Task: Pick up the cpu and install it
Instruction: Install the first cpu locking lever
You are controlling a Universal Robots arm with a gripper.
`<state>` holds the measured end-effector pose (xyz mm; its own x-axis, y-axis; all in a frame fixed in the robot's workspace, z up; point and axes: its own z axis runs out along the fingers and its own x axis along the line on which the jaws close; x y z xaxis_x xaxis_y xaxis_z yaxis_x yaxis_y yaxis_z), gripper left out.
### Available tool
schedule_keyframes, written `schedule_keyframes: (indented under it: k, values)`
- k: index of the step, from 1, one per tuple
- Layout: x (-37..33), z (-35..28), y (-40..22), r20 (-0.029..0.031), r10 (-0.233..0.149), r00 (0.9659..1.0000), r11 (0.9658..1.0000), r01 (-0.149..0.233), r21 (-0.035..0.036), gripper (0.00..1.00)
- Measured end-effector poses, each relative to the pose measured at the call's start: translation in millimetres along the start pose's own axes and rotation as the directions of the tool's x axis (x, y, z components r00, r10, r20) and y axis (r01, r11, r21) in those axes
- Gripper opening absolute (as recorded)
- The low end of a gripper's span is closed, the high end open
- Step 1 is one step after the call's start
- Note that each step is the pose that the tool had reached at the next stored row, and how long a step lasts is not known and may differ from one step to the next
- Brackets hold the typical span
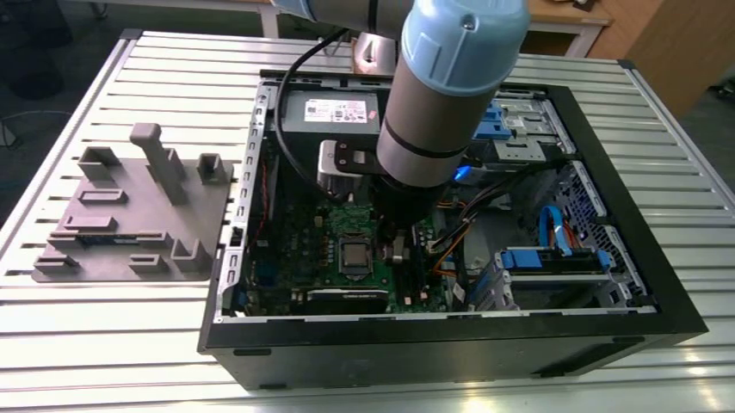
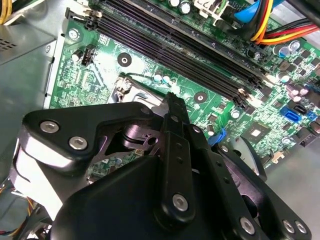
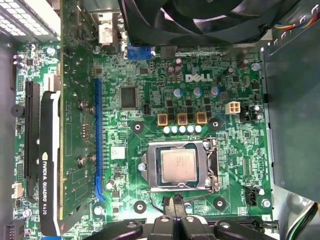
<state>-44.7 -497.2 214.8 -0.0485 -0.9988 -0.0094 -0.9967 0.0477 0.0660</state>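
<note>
The cpu (image 3: 178, 166) has a dull, matt metal top; the tool (image 2: 172, 150) is matt black.

An open black computer case (image 1: 460, 344) lies on a slatted metal surface (image 1: 115, 344), exposing the green motherboard (image 3: 200, 100) with a graphics card (image 3: 47, 165) and black fan (image 3: 200, 20). A grey fixture tray (image 1: 126, 215) sits just beside the case, at the exterior view's left.
</note>
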Motion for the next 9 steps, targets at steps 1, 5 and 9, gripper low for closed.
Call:
schedule_keyframes:
  k: [1,5,9]
  values:
    - [0.0,0.2,0.0,0.0000,-0.002,1.0000,1.0000,0.002,0.0020,0.10]
    - [1.4,0.8,0.5,-0.0006,-0.019,0.9998,0.9998,0.019,0.0102,0.10]
    - [3.5,2.6,1.7,-0.0014,-0.032,0.9995,0.9994,0.032,0.0117,0.10]
